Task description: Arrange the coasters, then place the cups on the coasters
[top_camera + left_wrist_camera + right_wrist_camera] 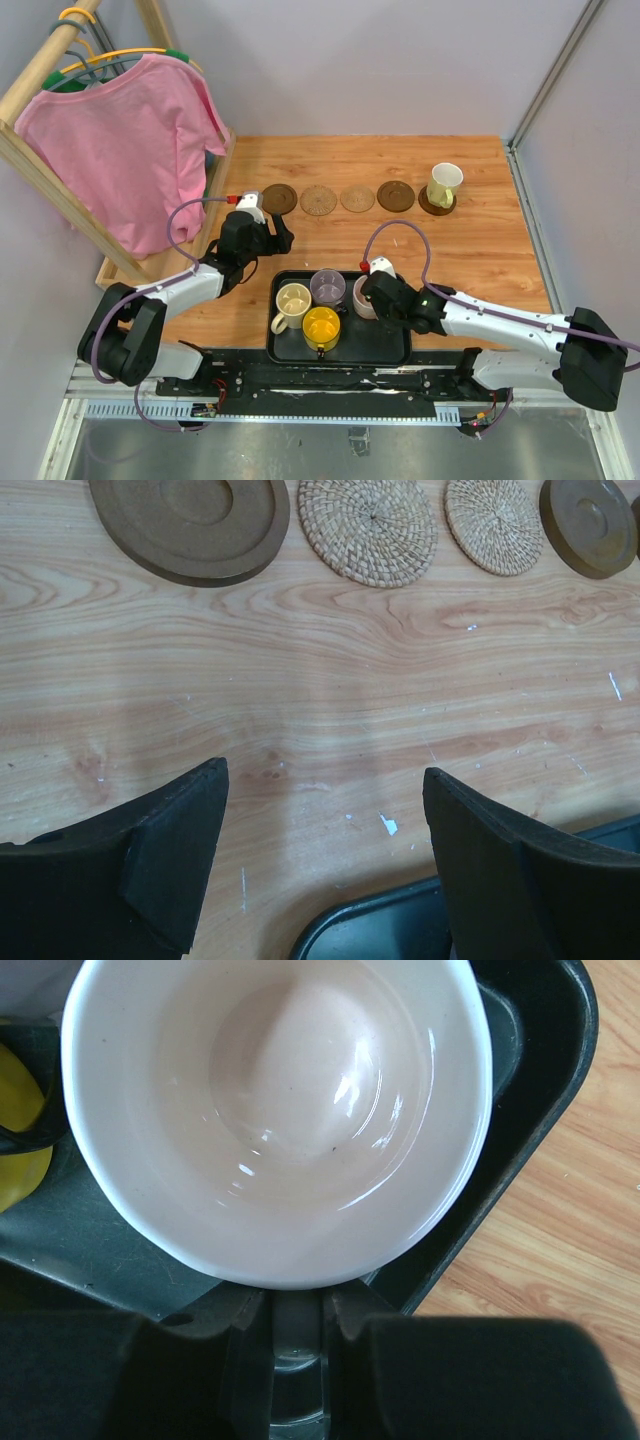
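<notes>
pink cup (275, 1110) in tray (540, 1080), at 12 o'clock of right pincer (297, 1310), right up against it; jaws nearly together, cannot tell if clamped; left pincer (322, 780) wide apart, coasters (368, 525) at its 12 o'clock

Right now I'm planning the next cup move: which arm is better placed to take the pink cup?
Right. The right fingers sit at the pink cup in the tray; the left fingers stand open over the table near the coasters, away from it.
</notes>
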Robot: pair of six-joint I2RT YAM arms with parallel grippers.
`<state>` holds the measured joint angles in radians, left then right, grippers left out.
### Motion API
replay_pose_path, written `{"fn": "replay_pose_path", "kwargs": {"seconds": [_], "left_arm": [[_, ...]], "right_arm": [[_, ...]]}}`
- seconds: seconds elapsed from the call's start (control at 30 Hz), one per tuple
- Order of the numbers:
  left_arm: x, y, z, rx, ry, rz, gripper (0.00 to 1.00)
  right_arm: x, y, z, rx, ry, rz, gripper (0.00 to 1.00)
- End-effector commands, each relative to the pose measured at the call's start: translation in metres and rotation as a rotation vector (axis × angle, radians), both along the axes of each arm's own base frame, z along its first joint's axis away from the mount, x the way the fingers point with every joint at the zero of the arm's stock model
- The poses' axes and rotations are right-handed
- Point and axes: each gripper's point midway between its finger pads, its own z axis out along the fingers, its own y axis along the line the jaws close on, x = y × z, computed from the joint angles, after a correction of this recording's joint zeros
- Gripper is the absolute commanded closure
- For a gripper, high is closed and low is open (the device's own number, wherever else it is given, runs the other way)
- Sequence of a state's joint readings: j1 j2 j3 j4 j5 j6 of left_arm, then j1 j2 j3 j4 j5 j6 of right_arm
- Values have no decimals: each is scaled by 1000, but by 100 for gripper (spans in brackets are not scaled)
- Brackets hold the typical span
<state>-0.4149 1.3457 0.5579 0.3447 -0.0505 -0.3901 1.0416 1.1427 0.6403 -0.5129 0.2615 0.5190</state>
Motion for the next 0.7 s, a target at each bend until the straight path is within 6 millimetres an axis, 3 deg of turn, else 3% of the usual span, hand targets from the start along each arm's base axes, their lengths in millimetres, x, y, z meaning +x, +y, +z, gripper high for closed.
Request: {"fn": "replay_pose_path", "kwargs": {"seconds": [0.0,0.37,0.67], "left_arm": [[4,-5,6,-10,-28,-9,17],[7,-4,10,4,-44,-9,18],[10,-5,10,29,-36,-19,17]], "right_arm": [[9,-7,10,-1,-40,-57,99],[65,-13,64,40,-303,-278,99],[151,-18,111,104,-379,-396,99]]}}
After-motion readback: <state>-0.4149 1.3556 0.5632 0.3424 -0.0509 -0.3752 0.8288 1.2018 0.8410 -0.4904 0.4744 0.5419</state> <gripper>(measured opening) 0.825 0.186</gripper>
